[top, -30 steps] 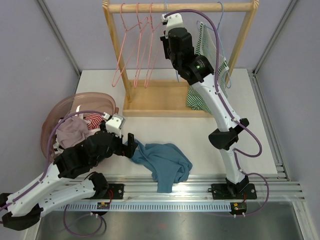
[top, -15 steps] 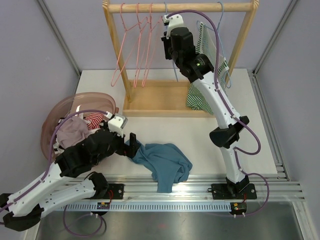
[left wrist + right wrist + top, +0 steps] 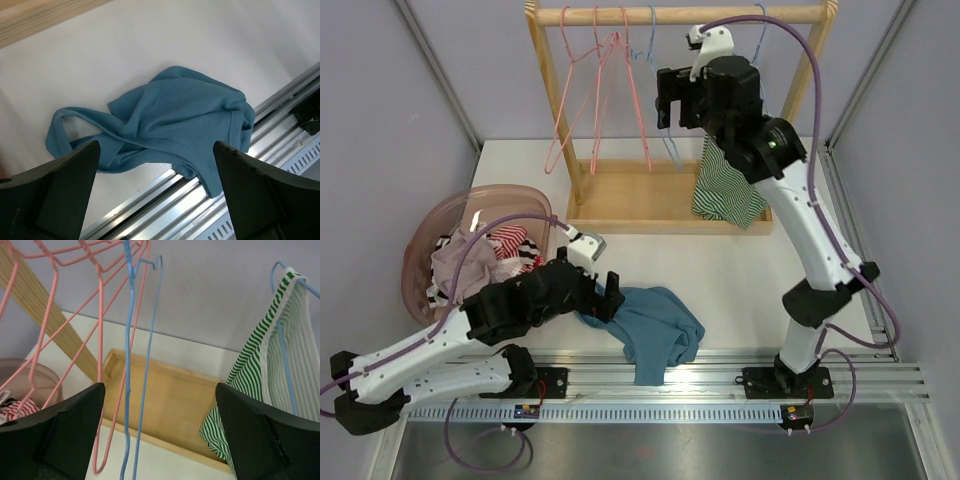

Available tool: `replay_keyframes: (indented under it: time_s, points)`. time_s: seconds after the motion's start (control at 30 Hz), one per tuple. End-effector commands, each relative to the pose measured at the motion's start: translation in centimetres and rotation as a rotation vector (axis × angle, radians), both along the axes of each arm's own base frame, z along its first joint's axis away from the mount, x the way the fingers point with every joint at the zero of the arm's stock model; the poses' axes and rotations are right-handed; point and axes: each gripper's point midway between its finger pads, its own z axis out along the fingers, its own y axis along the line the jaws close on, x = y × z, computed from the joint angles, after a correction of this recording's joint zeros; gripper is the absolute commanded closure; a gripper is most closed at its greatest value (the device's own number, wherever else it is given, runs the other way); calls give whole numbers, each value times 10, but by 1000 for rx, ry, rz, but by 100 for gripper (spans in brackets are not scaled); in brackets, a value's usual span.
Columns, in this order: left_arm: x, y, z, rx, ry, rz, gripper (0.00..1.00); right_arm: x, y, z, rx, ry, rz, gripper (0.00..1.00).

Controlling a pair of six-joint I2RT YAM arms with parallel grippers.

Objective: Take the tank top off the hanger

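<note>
Your right fingers (image 3: pixel 60 440) stood wide apart and empty up by the rack. The green-striped tank top (image 3: pixel 260 355) hung on its blue hanger (image 3: pixel 283 347) near them on the right, untouched. Your left fingers (image 3: pixel 50 200) were spread too, holding nothing, above a teal shirt (image 3: pixel 175 120) on the bench (image 3: pixel 150 40).

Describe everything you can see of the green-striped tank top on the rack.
The tank top is thin green-and-white striped fabric with white edging at the strap. It hangs on a blue wire hanger at the right end of the wooden rack, its hem down by the rack's base. In the top view the right arm hides its upper part. The right end effector is open beside it, not gripping it.
</note>
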Motion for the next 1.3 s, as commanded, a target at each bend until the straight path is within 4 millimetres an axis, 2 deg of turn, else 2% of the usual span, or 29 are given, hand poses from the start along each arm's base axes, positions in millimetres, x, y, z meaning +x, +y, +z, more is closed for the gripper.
replay_keyframes:
  time_s: [0.0, 0.03, 0.07, 0.1, 0.13, 0.17, 0.2, 0.23, 0.27, 0.3, 0.33, 0.37, 0.4, 0.43, 0.47, 0.5, 0.53, 0.57, 0.8, 0.87, 0.93, 0.97, 1.07, 1.1, 1.2, 1.23, 1.27]
  points:
    - [3, -28, -1, -30, -20, -1, 1, -53, -20, 42, 109, -45, 60, 0]
    - [-1, -36, -5, -21, -17, -21, 1, -72, -33, 53, 135, -57, 72, 1]
    - [-2, -41, -9, -14, -14, -34, 1, -82, -36, 52, 139, -52, 86, 1]
    - [-2, -51, -20, 3, -4, -47, 1, -86, -33, 28, 117, 1, 111, 1]
    - [-5, -58, -25, 6, 4, -66, 1, -95, -36, 23, 129, 13, 122, 1]
    - [-9, -65, -31, 15, 9, -91, 1, -119, -50, 44, 182, -49, 140, 0]
    - [-9, -73, -43, 37, 20, -100, 1, -121, -48, 10, 156, 5, 150, 0]
    - [-11, -80, -50, 46, 32, -114, 1, -143, -61, 30, 223, -66, 170, 0]
    - [-12, -84, -56, 56, 39, -122, 1, -150, -65, 24, 230, -70, 177, 1]
    - [-12, -90, -59, 55, 44, -127, 1, -153, -63, -2, 214, -24, 190, 0]
    - [-13, -95, -75, 92, 67, -136, 1, -161, -66, -6, 232, -20, 193, 0]
    - [-14, -98, -82, 101, 78, -142, 1, -175, -75, -3, 248, -35, 205, 1]
    - [-14, -103, -88, 103, 85, -143, 1, -180, -73, -21, 237, 3, 222, 1]
    - [-15, -104, -104, 138, 106, -144, 1, -192, -78, -21, 256, -1, 238, 0]
    - [-15, -105, -113, 152, 118, -145, 1, -197, -78, -27, 256, 10, 255, 1]
    - [-15, -111, -118, 140, 118, -149, 1, -202, -74, -41, 245, 40, 288, 1]
    - [-18, -111, -135, 170, 144, -157, 1, -208, -78, -42, 247, 35, 290, 0]
    - [-17, -118, -138, 153, 146, -163, 1, -215, -73, -52, 241, 60, 332, 0]
    - [-26, -118, -198, 237, 238, -156, 1, -229, -73, -64, 245, 79, 374, 1]
    - [-29, -117, -210, 245, 258, -153, 13, -233, -72, -63, 255, 68, 396, 1]
    - [-36, -112, -227, 274, 296, -154, 37, -239, -73, -61, 269, 59, 411, 0]
    - [-38, -111, -229, 274, 303, -152, 64, -241, -74, -60, 273, 57, 419, 1]
    - [-41, -107, -231, 269, 308, -142, 92, -248, -76, -56, 283, 40, 433, 0]
    - [-40, -106, -227, 255, 299, -136, 100, -251, -79, -54, 285, 32, 433, 1]
    - [-37, -102, -215, 253, 281, -114, 100, -256, -83, -48, 291, 15, 431, 1]
    - [-30, -104, -197, 216, 248, -87, 100, -258, -85, -47, 294, 9, 432, 1]
    - [-28, -97, -191, 231, 239, -65, 100, -260, -87, -44, 295, 3, 432, 1]
